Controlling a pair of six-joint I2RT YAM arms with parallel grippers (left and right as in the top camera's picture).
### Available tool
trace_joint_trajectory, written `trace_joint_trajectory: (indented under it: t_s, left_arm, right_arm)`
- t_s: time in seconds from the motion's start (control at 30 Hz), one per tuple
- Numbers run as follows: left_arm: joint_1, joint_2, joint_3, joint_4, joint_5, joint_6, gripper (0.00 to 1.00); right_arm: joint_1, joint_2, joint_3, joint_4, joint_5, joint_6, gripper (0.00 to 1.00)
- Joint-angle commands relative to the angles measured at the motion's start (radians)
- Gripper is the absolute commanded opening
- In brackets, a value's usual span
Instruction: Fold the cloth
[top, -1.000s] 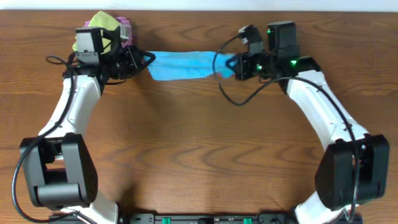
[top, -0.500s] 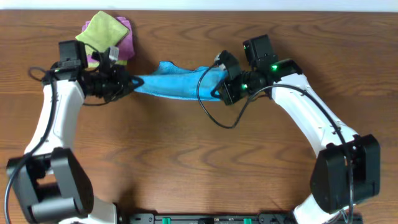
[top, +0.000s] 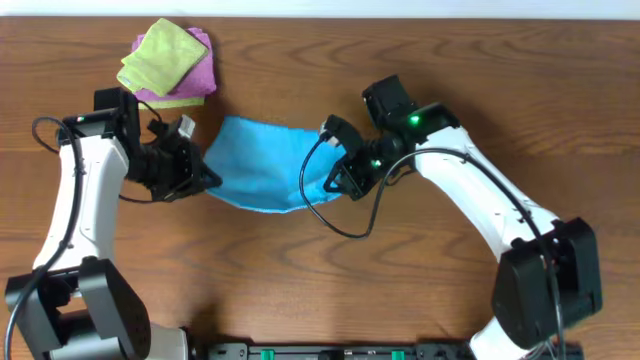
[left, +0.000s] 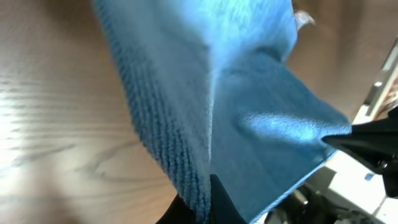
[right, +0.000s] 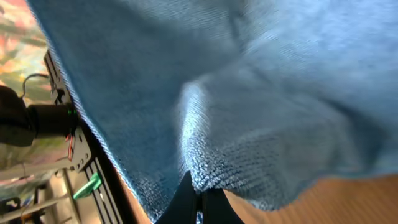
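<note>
Over the far half of the wooden tabletop (top: 300, 270), the cloth (top: 262, 165) hangs, long axis left to right, left hand (top: 205, 178) and right hand (top: 335, 182) each grasping one end.

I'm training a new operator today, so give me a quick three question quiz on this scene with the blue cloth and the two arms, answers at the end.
1. True or false: the blue cloth is already folded into a neat square.
2. Multiple choice: what lies on top of the purple cloth? A) the green cloth B) a sponge C) nothing
3. Short answer: which tools are pinching the blue cloth?

Key:
1. False.
2. A.
3. Both, the left tool and the right tool.
</note>
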Motion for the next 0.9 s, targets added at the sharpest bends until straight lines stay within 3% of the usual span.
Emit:
trace_joint_trajectory:
  t_s: [0.0, 0.23, 0.5, 0.87]
  left_arm:
    - [0.022, -0.015, 0.006, -0.032, -0.044, 0.099, 0.06]
    - [0.028, -0.015, -0.159, -0.014, -0.044, 0.124, 0.06]
    - [0.028, -0.015, -0.380, 0.084, -0.034, 0.128, 0.06]
    - [0.026, -0.015, -0.425, 0.105, -0.014, 0.132, 0.06]
  right_arm:
    - [0.000, 0.004, -0.072, -0.002, -0.023, -0.028, 0.02]
    - [-0.004, 0.004, -0.215, 0.020, -0.031, -0.027, 0.02]
    - [-0.005, 0.004, -0.261, 0.031, 0.028, -0.005, 0.02]
    - [-0.054, 0.000, -0.323, 0.019, 0.079, 0.067, 0.02]
